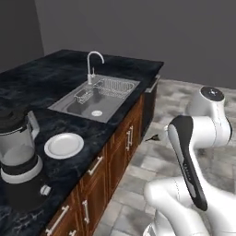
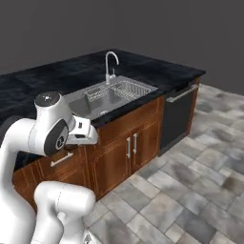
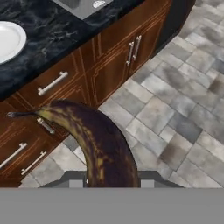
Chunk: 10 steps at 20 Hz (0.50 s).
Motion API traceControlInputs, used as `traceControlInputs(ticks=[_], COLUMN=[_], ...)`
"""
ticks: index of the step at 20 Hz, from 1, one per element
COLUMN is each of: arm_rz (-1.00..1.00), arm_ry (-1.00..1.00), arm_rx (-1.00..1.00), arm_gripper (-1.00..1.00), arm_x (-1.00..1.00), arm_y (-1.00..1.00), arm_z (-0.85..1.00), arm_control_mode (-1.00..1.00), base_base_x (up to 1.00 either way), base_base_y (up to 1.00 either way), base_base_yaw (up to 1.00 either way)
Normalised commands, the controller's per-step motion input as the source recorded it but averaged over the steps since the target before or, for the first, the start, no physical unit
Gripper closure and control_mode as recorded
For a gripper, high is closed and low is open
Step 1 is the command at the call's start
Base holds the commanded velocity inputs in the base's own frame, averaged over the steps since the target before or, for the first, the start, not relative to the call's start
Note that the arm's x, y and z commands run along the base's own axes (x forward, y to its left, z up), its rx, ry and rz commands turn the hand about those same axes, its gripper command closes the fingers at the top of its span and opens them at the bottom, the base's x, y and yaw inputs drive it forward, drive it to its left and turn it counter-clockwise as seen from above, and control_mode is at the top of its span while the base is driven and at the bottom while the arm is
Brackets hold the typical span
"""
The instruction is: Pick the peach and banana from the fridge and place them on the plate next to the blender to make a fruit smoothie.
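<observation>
**Banana in my grip, plate waiting on the counter**

Left base view: the plate (image 1: pixel 64 145) lies at left centre, just beside the blender (image 1: pixel 18 150) at the far left.

Hand view: my gripper (image 3: pixel 111 181), bottom centre, pinches the banana (image 3: pixel 94 140); the plate (image 3: pixel 8 40) sits upper left.

**Cut off, covered, unreadable**

In the hand view the banana (image 3: pixel 98 144) runs out of sight behind the gripper's body, between the fingers, so the contact is hidden. The plate (image 3: pixel 6 41) is cropped by the left edge. In the left base view the blender (image 1: pixel 16 147) is cut at the left edge; its knob marking is too small to read.
</observation>
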Motion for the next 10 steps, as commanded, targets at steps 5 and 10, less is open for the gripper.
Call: traceControlInputs(ticks=[5, 10], arm_rz=[0.0, 0.0], arm_ry=[0.0, 0.0], arm_rx=[0.0, 0.0], arm_gripper=[1.0, 1.0], arm_x=[0.0, 0.0], arm_y=[0.0, 0.0], arm_z=[0.0, 0.0], arm_control_mode=[1.0, 1.0], base_base_x=[0.88, 0.64], base_base_y=[-0.25, -0.02], base_base_yaw=[0.8, 0.89])
